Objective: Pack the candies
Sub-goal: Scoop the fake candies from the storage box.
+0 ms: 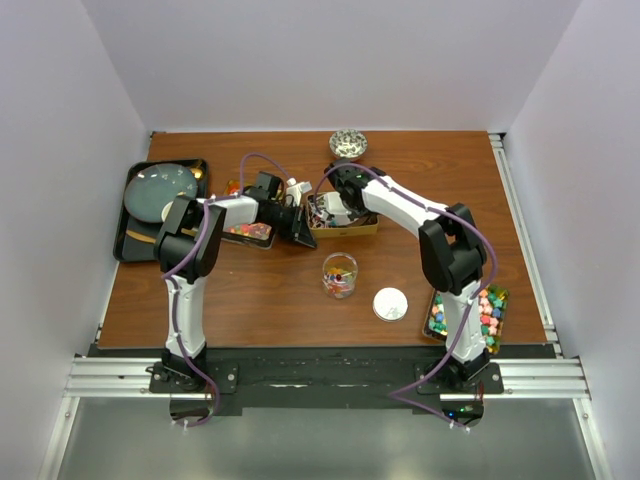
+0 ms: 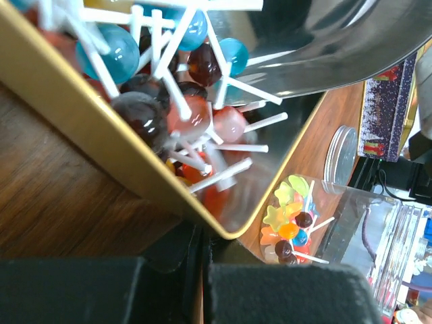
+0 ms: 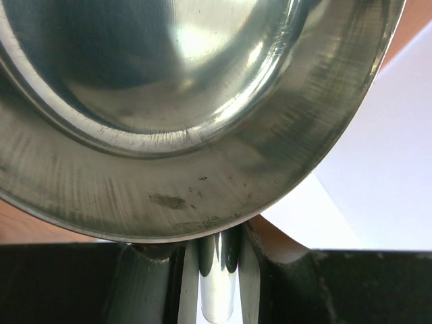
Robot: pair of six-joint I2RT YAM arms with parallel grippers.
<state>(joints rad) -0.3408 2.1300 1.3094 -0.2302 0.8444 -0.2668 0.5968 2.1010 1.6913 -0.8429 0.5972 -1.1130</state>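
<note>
Where the two arms meet near the middle of the wooden table [image 1: 250, 290], a gold tray [image 1: 345, 231] sits heaped with lollipops [image 2: 172, 101], round heads of blue, dark red and pale red on white sticks. The left gripper [image 2: 202, 266] is closed on this tray, its two dark fingers pinching a corner of the rim between them. The right gripper [image 3: 219, 277] is clamped on the thin handle of a metal scoop [image 3: 189, 101], whose shiny bowl hangs over the lollipops on the side of the tray away from the left gripper; whether it touches them I cannot tell. Just in front of the tray, toward the arm bases, a clear cup [image 1: 339, 275] stands upright and holds some of the candies [image 2: 287, 216]: yellow and orange gummy shapes with a few dark lollipops, their sticks poking out. A round white lid [image 1: 390, 303] lies flat near the cup on its right, not touching it. More sweets sit around the table: glossy gummies [image 1: 250, 232] in a small tray under the left arm's forearm, and bright cube pieces [image 1: 487, 308] of pink, green, yellow and blue in a tray beside the right arm's base; an empty patterned bowl [image 1: 332, 144] stands at the far edge. At the left end a black tray [image 1: 130, 225] carries a round grey dish [image 1: 162, 190].
</note>
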